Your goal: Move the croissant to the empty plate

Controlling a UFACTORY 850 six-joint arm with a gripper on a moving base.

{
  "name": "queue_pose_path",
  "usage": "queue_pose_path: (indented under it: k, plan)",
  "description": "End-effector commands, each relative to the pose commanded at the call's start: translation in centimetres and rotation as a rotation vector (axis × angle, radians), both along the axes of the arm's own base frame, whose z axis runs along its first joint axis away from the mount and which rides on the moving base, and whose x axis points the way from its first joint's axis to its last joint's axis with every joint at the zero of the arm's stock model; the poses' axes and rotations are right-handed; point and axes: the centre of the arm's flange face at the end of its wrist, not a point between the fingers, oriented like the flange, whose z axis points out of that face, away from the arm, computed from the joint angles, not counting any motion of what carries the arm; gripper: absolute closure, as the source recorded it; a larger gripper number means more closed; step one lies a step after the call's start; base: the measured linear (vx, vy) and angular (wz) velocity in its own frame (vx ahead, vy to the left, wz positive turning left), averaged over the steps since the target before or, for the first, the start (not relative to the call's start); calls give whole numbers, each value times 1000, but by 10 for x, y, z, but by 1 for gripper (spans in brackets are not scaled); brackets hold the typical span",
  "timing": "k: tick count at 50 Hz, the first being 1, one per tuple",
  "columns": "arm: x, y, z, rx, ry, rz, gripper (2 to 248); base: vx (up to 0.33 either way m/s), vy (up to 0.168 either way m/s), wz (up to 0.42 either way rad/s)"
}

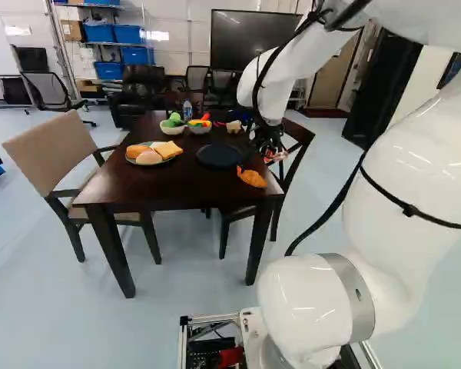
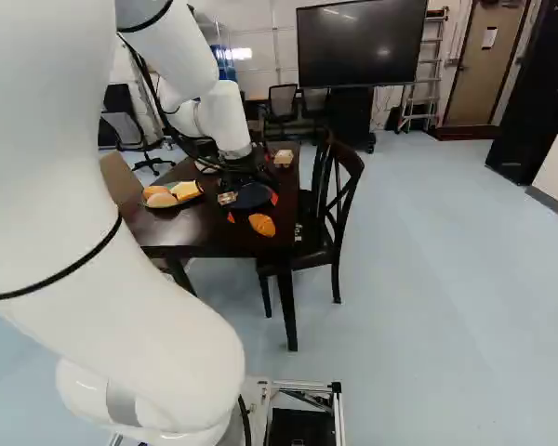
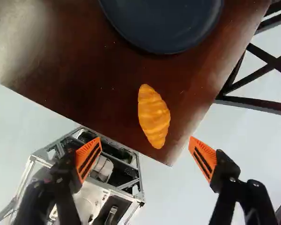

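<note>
My gripper hangs over the near right part of the table in the right base view. From the wrist, the gripper has its fingers wide apart, nothing between them. An orange-brown croissant lies on bare dark wood near the table's corner, ahead of the fingers and untouched; it also shows as the orange croissant in the left base view. Beyond it sits the dark blue, empty plate, apart from the croissant. The left base view shows this plate partway up the table.
On the table stand a plate of bread and other food, a bowl with green items, a bowl of colourful pieces and a bottle. A beige chair and a dark chair flank it.
</note>
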Motion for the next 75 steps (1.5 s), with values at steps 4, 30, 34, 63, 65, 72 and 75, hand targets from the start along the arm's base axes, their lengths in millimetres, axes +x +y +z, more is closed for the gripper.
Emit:
queue_pose_path:
  k: [4, 30, 34, 63, 65, 72, 75]
  plan:
    - [3, 0, 0, -9, 16, 40, 3, 0, 0, 0]
    - [40, -3, -1, -27, 93, 148, 3, 0, 0, 0]
    - [46, -4, -1, -26, 101, 146, 3, 0, 0, 0]
    - [56, -3, -20, 12, 159, 120, 3, 0, 0, 0]
    - [56, -3, -20, 13, 159, 119, 3, 0, 0, 0]
    - [56, -3, -20, 19, 158, 115, 3, 0, 0, 0]
    - [57, -3, -21, 20, 160, 114, 3, 0, 0, 0]
